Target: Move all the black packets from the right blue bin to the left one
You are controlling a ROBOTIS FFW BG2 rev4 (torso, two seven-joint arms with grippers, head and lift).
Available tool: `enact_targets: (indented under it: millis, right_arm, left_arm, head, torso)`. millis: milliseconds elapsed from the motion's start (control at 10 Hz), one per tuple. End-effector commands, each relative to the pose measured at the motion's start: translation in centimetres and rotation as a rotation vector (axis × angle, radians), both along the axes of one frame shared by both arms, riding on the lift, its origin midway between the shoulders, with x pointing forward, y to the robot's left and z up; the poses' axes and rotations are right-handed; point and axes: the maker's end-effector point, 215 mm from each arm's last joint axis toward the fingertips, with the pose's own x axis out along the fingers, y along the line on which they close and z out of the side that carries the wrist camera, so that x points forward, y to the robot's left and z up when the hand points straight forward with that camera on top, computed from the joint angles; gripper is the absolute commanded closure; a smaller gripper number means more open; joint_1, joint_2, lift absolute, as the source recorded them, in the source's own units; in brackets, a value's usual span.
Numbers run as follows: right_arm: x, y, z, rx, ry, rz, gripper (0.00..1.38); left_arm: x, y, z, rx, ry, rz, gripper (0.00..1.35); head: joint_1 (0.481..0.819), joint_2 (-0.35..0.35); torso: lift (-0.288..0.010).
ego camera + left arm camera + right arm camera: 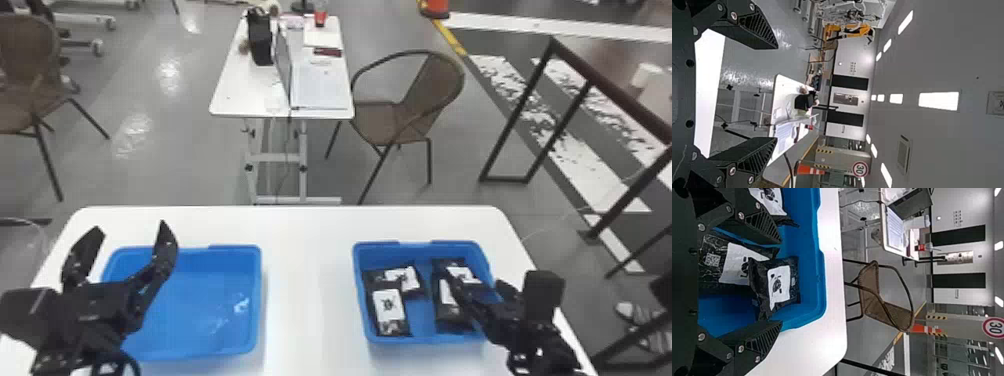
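Pickup looks to be the step in hand: four black packets point(389, 305) lie in the right blue bin point(422, 322), and none in the left one point(200, 300). Above the right-hand pair, the right gripper point(780, 282) hangs empty, fingers spread. The left gripper point(131, 227), also spread and empty, is over the left bin. Next, the right should probably descend, pinch one packet and lift it clear.

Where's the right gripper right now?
In the head view, the right gripper is on the robot's right, open at the right blue bin's right edge, beside two black packets.
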Motion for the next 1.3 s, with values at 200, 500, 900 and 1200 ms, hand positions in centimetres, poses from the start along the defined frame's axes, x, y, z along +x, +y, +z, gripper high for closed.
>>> enact_targets:
  millis: [200,500,900,1200]
  right_arm:
    - [2.0,-0.6,-2.0,-0.037,0.054,0.007,0.34]
    - [2.9,-1.1,-3.7,-0.065,0.105,0.012,0.34]
    - [0.3,-0.3,-7.0,0.061,0.171,-0.044,0.9]
    - [0.3,1.5,-5.2,0.08,0.097,-0.066,1.13]
  left_arm:
    - [-0.2,0.1,-0.4,-0.003,0.011,-0.001,0.21]
    - [-0.4,0.4,-1.0,-0.001,0.024,-0.005,0.21]
    - [-0.5,0.6,-1.3,0.005,0.032,-0.011,0.21]
    - [-0.6,0.7,-1.6,0.003,0.038,-0.011,0.21]
  head:
    - [0.695,-0.137]
    - [0.695,-0.138]
    - [0.695,-0.138]
    - [0.695,-0.127]
  torso:
    - [0.0]
    - [0.0]
    - [0.0]
    - [0.0]
